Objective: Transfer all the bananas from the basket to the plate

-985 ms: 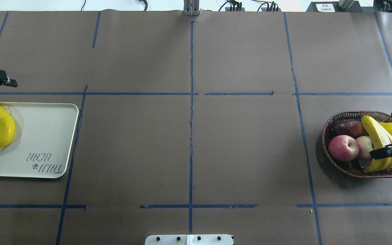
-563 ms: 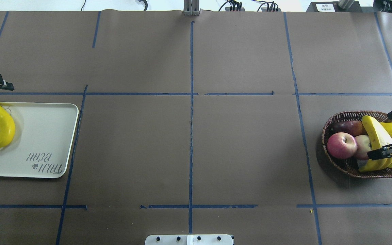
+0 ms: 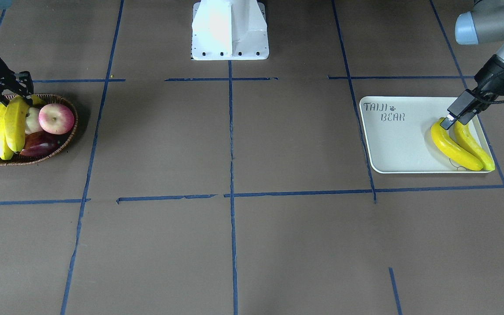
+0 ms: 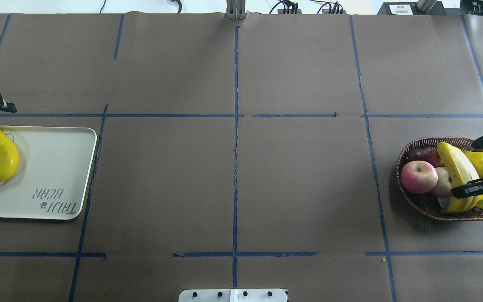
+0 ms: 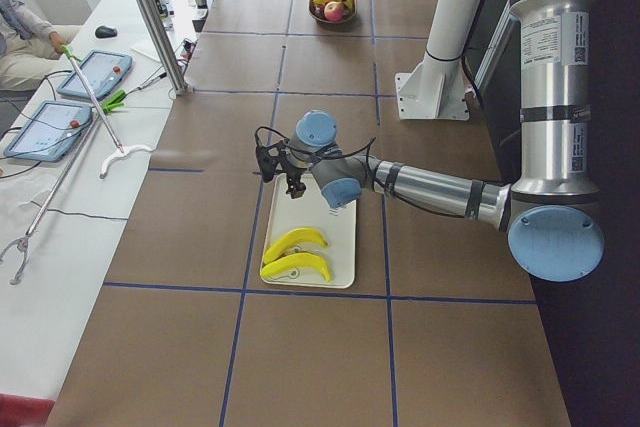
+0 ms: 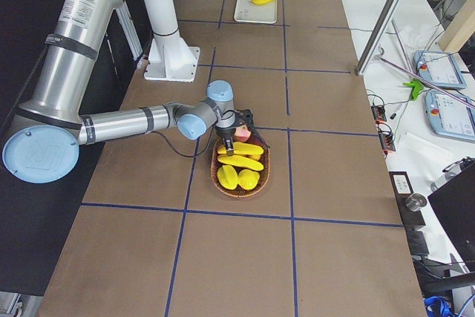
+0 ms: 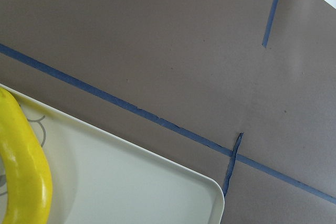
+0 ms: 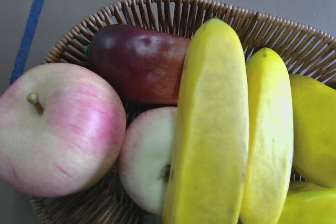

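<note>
A wicker basket (image 8: 157, 11) is filling the view, its rim arcing from nine through twelve to three o'clock. Two bananas (image 8: 212, 129) (image 8: 268, 135) are lying side by side, touching, running from twelve toward six o'clock. A dark red fruit (image 8: 139, 61) is sitting at eleven, a pink apple (image 8: 58, 129) at nine, a paler apple (image 8: 149, 158) at seven, and more yellow fruit (image 8: 315, 129) at three to four.

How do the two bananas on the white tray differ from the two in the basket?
The tray bananas lie flat, side by side on the plate, with nothing holding them. The basket bananas rest tilted on other fruit in the basket, and the right gripper has its fingers around one. All four are long, curved and bright yellow.
</note>
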Controlling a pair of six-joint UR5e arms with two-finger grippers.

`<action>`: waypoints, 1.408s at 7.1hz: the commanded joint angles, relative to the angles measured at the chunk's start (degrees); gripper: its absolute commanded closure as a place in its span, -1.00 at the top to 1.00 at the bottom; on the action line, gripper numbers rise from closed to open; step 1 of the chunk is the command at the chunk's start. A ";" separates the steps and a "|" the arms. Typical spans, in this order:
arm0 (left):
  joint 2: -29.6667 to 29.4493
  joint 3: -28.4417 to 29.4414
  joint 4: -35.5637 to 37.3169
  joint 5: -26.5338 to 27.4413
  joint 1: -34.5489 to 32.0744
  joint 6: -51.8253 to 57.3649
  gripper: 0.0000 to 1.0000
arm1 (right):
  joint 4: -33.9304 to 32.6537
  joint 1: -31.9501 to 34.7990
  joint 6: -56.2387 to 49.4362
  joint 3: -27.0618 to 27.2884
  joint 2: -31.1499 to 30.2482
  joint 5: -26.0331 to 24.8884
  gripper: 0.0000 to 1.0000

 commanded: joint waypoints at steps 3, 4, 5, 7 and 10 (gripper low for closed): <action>0.00 0.15 0.00 0.00 0.18 0.00 0.99 | -0.02 0.79 -0.86 2.43 -0.95 0.43 -0.94; 0.00 0.15 0.00 0.00 0.18 0.00 0.99 | -0.63 1.14 -0.95 4.18 -1.04 1.04 -0.98; 0.00 0.06 0.00 0.00 0.18 0.00 0.99 | -0.64 2.02 -0.95 5.33 -1.39 2.44 -0.99; -0.17 -0.11 -0.09 -0.09 0.44 0.00 0.99 | -0.73 7.79 -0.95 6.22 -0.17 10.23 -1.00; -3.40 0.23 -8.49 0.00 3.41 0.00 0.99 | -0.73 8.62 0.01 5.17 9.21 13.35 -1.00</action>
